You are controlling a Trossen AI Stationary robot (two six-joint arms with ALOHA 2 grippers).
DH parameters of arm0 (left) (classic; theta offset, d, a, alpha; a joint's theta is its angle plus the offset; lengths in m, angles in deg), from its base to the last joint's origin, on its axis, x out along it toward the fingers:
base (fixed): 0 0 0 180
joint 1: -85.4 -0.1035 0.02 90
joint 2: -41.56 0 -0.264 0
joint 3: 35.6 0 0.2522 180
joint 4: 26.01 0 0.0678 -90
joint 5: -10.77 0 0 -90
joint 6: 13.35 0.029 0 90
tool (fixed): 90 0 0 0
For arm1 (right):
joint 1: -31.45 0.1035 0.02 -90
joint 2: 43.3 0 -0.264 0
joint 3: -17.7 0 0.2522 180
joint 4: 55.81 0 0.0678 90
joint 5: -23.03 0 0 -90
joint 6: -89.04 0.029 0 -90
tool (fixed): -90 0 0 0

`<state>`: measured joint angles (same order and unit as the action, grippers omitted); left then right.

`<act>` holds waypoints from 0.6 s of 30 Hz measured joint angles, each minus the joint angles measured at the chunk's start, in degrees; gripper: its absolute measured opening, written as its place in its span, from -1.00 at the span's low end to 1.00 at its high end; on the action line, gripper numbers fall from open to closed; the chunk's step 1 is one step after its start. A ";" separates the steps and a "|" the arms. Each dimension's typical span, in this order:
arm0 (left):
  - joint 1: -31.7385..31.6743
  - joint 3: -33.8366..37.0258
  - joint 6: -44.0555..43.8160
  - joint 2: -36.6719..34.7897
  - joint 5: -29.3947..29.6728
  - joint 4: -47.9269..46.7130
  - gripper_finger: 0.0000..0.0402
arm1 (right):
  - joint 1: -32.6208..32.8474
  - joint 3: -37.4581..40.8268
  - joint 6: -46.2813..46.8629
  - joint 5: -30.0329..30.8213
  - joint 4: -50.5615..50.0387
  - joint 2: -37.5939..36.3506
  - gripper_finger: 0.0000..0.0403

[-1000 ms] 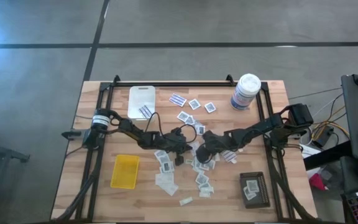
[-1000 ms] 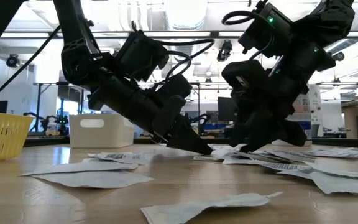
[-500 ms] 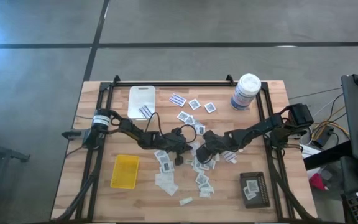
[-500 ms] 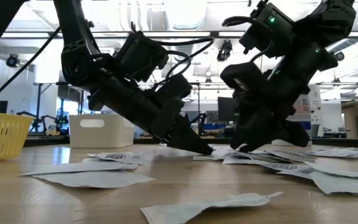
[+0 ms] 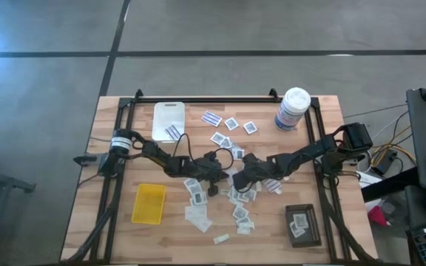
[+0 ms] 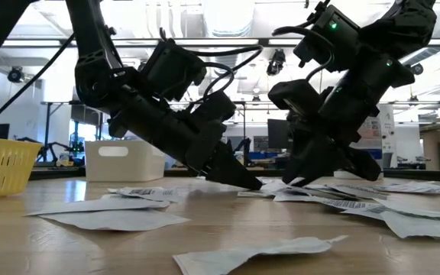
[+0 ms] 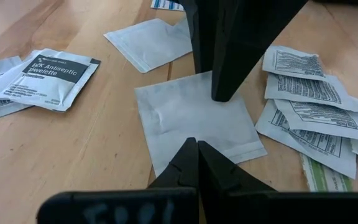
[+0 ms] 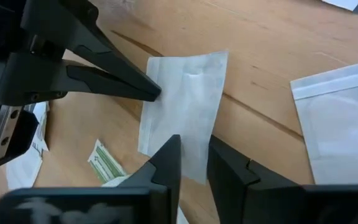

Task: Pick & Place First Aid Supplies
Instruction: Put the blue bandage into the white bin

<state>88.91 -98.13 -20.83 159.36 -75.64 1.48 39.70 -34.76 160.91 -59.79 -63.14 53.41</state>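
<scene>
Mid-tabletop point(image 5: 324, 148), both grippers meet over one plain white packet point(image 8: 185, 115) lying flat among the scattered first aid supplies point(image 5: 237, 210). The left gripper point(image 7: 197, 147), fingers pressed together, rests its tips on the packet's edge; the right gripper point(image 8: 193, 149) stands with fingers narrowly apart at the opposite edge

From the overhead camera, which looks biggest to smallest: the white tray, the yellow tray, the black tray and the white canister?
1. White tray.
2. Yellow tray and black tray look alike; no ranking.
3. White canister, smallest, though it stands taller, nearer the camera.
</scene>
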 joint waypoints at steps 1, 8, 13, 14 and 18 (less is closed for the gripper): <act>0.00 0.00 0.04 0.01 0.00 0.10 -1.00 | -0.01 0.00 -0.15 -0.12 0.01 0.00 -0.73; 0.00 -0.02 0.04 0.02 0.01 0.18 -1.00 | -0.01 0.00 -1.80 -1.10 0.36 0.00 -0.95; 0.04 -0.01 -0.10 -0.98 0.00 -0.73 -1.00 | -0.01 -0.01 -4.35 -1.66 0.37 -0.84 -0.96; 0.04 0.04 -0.17 -1.56 0.00 -1.35 -1.00 | 0.01 -0.09 -4.94 -1.68 0.40 -1.09 -0.96; 0.04 0.20 -0.36 -5.21 0.50 -6.73 -1.00 | 0.16 -0.17 -7.31 -1.87 0.18 -2.11 -0.96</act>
<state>88.95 -97.94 -21.19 154.15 -75.14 -5.25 39.85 -34.94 153.60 -61.66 -62.95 51.29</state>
